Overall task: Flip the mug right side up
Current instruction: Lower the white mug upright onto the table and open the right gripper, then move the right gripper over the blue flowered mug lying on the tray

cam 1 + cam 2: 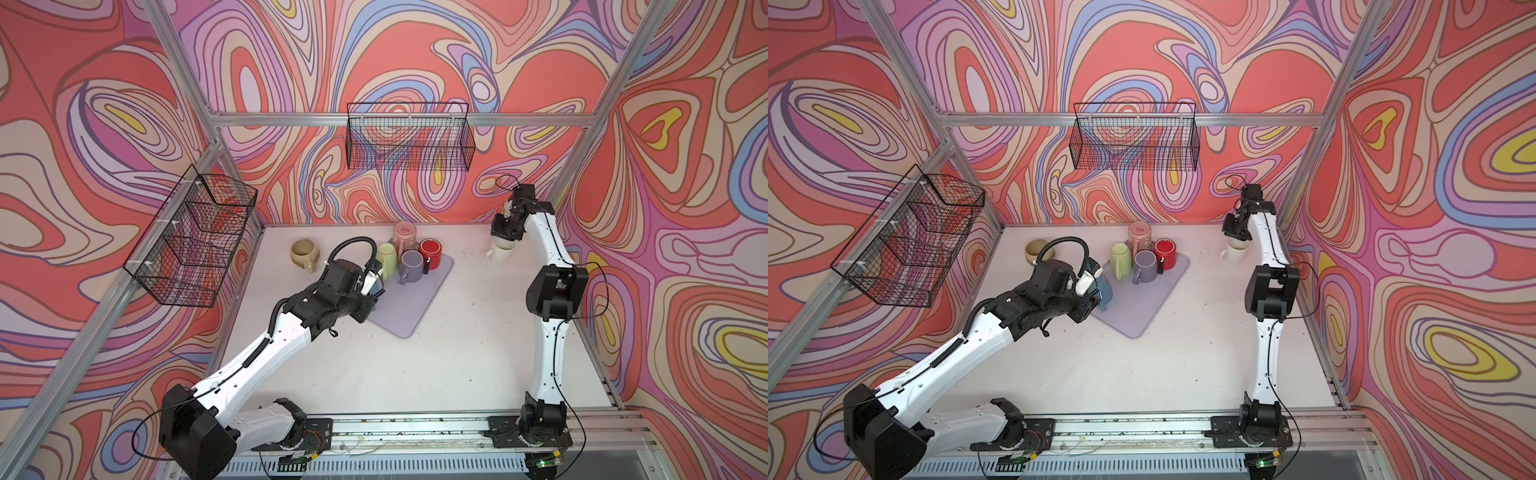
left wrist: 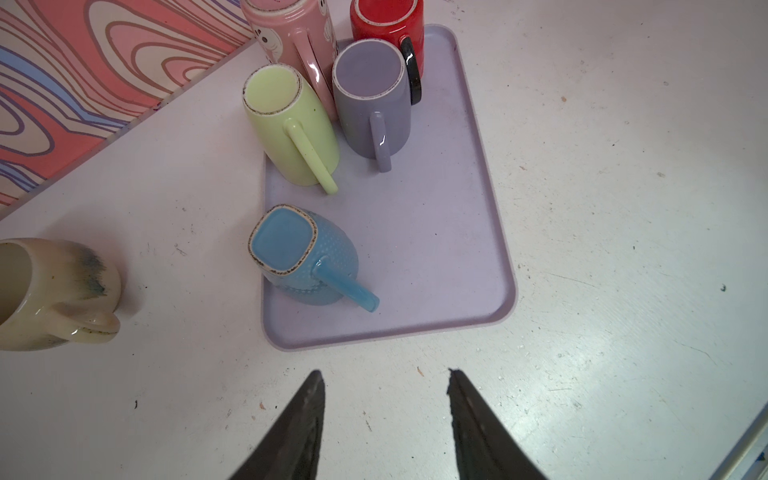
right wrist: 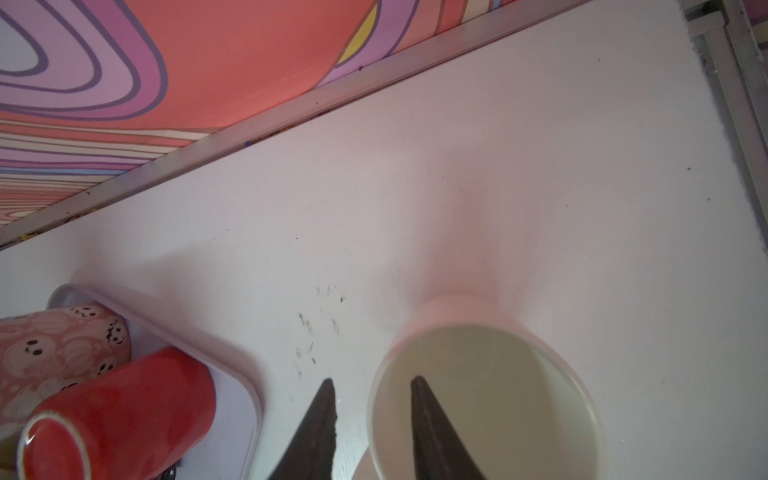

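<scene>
On tray (image 2: 478, 249): inverted mugs (image 2: 370, 95) | left jaws spread | right jaws apart, straddling white mug (image 3: 523, 374)

No word, brand or number that I can read anywhere, small dark marks on the white part (image 1: 1084, 286) at my left wrist too blurred to make out, pink mug (image 2: 286, 29) showing only little drawn faces

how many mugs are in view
7: green, pink, purple, red and blue on the tray; a beige one left of it; a cream one under the right gripper. None looks hidden.
</scene>
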Controlling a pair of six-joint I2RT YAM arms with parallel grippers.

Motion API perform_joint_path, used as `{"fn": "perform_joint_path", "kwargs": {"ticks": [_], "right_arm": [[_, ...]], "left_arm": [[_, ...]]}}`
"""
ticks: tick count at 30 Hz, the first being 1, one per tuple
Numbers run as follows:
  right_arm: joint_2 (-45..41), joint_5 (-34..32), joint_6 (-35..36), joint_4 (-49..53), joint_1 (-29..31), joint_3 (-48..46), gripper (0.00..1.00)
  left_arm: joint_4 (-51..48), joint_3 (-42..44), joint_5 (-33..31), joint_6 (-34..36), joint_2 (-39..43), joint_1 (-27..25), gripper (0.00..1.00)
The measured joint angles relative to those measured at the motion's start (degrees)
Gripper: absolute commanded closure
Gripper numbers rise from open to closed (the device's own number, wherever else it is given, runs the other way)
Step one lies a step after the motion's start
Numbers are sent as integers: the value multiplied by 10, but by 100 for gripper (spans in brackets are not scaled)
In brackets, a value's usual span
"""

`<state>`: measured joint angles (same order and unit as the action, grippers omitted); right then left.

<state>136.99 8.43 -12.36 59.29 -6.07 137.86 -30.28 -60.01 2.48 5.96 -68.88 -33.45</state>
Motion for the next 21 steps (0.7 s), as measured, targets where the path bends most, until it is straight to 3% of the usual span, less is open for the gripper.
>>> {"fn": "perform_joint_path", "kwargs": {"ticks": [14,21], "right_arm": [[-279,28,24,-138,24,-289,69],[-392,23,25,-230,103,-482,66]], "left_arm": [[1,0,-7,-50,-21,0,41],[28,16,-15,-120,-21,2,38]]}}
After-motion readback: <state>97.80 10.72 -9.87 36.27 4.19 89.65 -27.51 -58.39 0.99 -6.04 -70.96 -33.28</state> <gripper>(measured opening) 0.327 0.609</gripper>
